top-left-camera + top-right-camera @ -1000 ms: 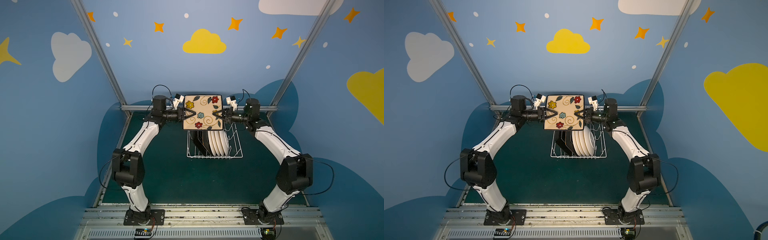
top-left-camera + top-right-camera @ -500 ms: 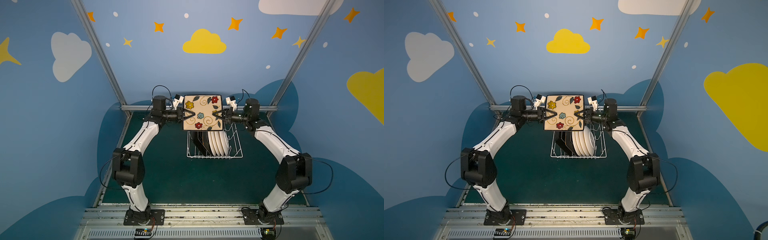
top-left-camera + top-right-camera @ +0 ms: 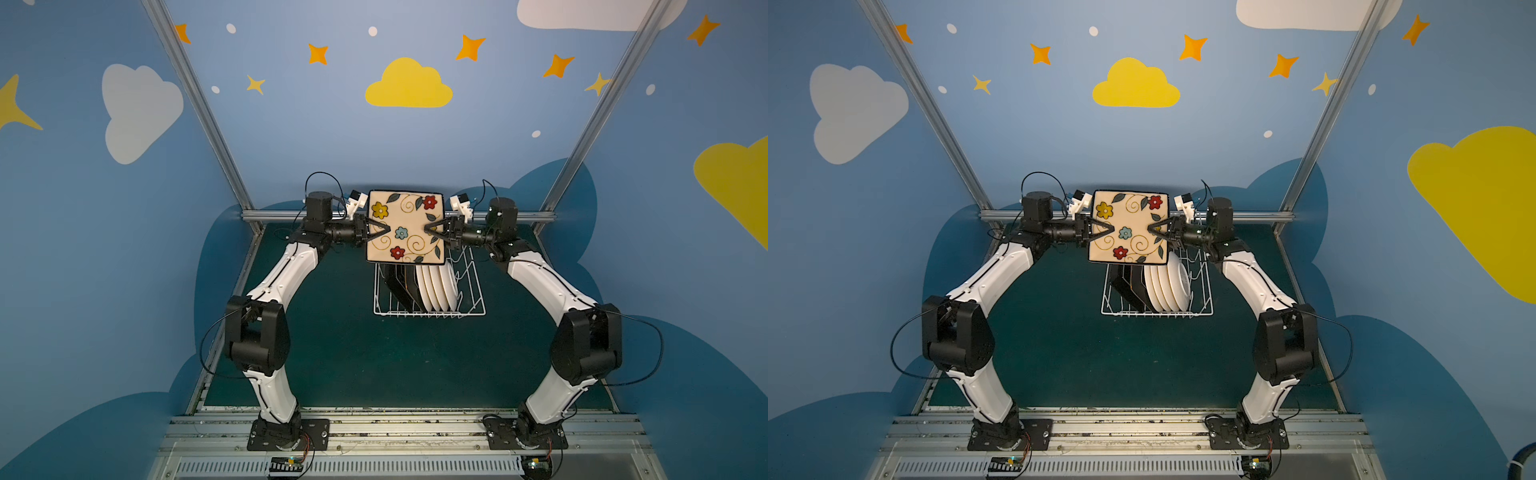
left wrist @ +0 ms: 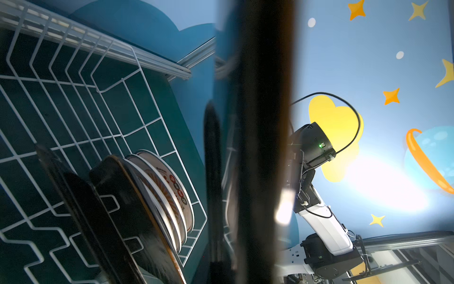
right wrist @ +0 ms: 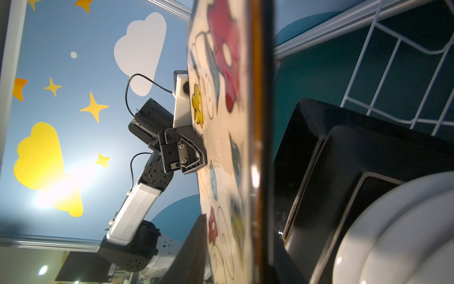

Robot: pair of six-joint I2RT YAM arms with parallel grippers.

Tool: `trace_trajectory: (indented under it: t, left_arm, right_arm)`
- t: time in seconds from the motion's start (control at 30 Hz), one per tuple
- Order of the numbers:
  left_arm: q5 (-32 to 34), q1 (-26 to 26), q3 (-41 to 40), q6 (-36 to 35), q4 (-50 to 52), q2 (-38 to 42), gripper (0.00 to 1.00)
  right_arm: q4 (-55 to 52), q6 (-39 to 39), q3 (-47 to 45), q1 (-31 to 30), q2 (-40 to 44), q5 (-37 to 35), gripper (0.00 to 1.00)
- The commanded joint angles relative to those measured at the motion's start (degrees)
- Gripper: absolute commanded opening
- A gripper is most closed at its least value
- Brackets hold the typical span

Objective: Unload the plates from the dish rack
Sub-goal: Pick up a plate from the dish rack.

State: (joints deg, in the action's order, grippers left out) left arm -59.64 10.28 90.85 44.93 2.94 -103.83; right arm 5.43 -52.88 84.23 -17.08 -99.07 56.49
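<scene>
A square plate (image 3: pixel 405 226) (image 3: pixel 1127 226) with a cream flowered face and black rim hangs level above the back of the dish rack (image 3: pixel 469 291) (image 3: pixel 1200 291). My left gripper (image 3: pixel 388 229) (image 3: pixel 1113 229) (image 5: pixel 205 157) is shut on its left edge. My right gripper (image 3: pixel 427 229) (image 3: pixel 1149 229) straddles the right edge. One of its fingers (image 5: pixel 194 246) lies close along the plate's face (image 5: pixel 221 147), and contact is unclear. In the rack stand black square plates (image 3: pixel 399 286) (image 4: pixel 118 196) (image 5: pixel 368 172) and round white plates (image 3: pixel 438 286) (image 4: pixel 172 191) (image 5: pixel 405 233).
The rack sits on a dark teal mat (image 3: pixel 353 365) that spreads toward the arm bases. An aluminium rail (image 3: pixel 270 216) runs along the back edge, just behind the held plate. Slanted metal posts (image 3: pixel 199 104) and blue walls close in both sides.
</scene>
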Motion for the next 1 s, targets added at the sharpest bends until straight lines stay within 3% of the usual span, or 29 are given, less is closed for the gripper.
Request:
trace_trajectory:
  t: [0.0, 0.33, 0.47, 0.6, 0.97]
  left_arm:
    - [1.4, -1.4, 0.8, 0.1, -2.5, 1.6, 0.03]
    - [1.9, -3.2, 0.7, 0.9, -2.0, 4.9, 0.03]
    - [1.8, -4.0, 1.7, -0.4, 0.6, 6.4, 0.03]
    - [2.0, -5.8, 5.3, -6.2, 8.9, 8.5, 0.03]
    - [2.7, -14.3, 11.7, -18.1, 27.8, 12.9, 0.03]
  right_arm:
    - [0.6, 2.7, 3.8, 0.0, 2.9, -0.1, 0.47]
    - [-9.6, 9.1, 6.1, 0.4, 4.2, -4.9, 0.88]
    - [-14.9, 14.6, 7.2, 0.3, 5.3, -7.2, 0.88]
    - [-21.0, 22.6, 6.9, -0.5, 7.9, -11.9, 0.88]
    - [-26.1, 34.9, -0.5, -3.4, 14.9, -17.9, 0.88]
